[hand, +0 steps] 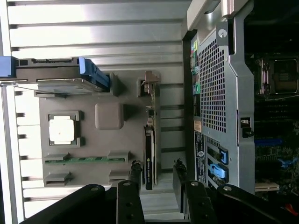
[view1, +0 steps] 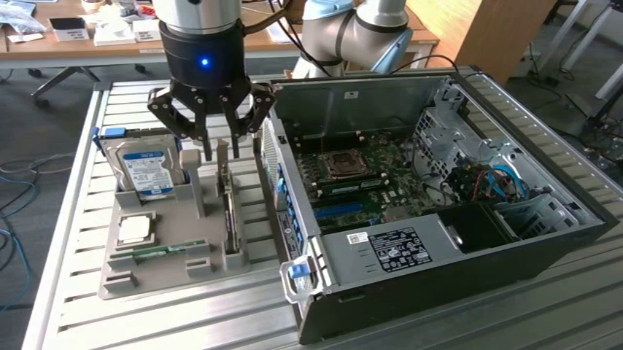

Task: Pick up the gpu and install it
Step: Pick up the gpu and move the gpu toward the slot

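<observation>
**Counter** (view1: pixel 175 321): slatted metal, ribbed, bright grey.

**Computer case** (view1: pixel 545 240): dark steel box lying open, with a perforated rear panel and a green mainboard inside. It sits just beside the tray.

**Tray** (view1: pixel 165 270): matte grey moulded holder with slots and posts.

**End effector** (view1: pixel 220 146): black linkage fingers, apart, lowered over the tray and straddling the upper end of the gpu with nothing clamped.

**Hard drive** (view1: pixel 146 171): silver box with a blue-white label, upright in its tray bay.

**gpu** (view1: pixel 230 219): thin flat card standing on edge in the tray slot nearest the case, with its silver bracket strip toward the fingers.

**Processor** (view1: pixel 133 230): small square with a pale metal lid, lying flat.

**Memory stick** (view1: pixel 160 251): narrow green strip.

**Hazards, as judged:**
- An off-centre closure may tilt the card or jam it in its slot.
- The smooth, thin edge may slip under a light grip.
- The finger linkage may foul the case wall close by.
</observation>
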Available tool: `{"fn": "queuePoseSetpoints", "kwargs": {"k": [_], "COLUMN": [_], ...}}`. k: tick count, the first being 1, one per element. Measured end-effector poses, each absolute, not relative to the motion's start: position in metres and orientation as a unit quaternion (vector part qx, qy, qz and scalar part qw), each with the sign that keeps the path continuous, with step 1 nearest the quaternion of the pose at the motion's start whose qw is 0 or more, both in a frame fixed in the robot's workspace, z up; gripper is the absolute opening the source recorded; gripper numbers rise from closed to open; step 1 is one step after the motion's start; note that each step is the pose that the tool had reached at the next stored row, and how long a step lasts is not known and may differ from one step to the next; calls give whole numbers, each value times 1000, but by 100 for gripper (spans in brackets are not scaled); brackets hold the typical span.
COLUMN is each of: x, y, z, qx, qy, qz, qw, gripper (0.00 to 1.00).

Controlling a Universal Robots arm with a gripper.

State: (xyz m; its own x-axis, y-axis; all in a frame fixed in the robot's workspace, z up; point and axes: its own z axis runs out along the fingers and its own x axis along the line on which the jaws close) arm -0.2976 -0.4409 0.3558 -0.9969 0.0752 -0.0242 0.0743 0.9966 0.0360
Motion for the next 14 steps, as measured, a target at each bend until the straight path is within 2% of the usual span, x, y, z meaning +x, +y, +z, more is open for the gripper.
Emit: {"fn": "queuePoseSetpoints", "kwargs": {"k": [14], "x": [-298], "y": [-441], "z": [335], "qx": [37], "qy": [999], "qz": [17], "qw": [13], "gripper": [41]}}
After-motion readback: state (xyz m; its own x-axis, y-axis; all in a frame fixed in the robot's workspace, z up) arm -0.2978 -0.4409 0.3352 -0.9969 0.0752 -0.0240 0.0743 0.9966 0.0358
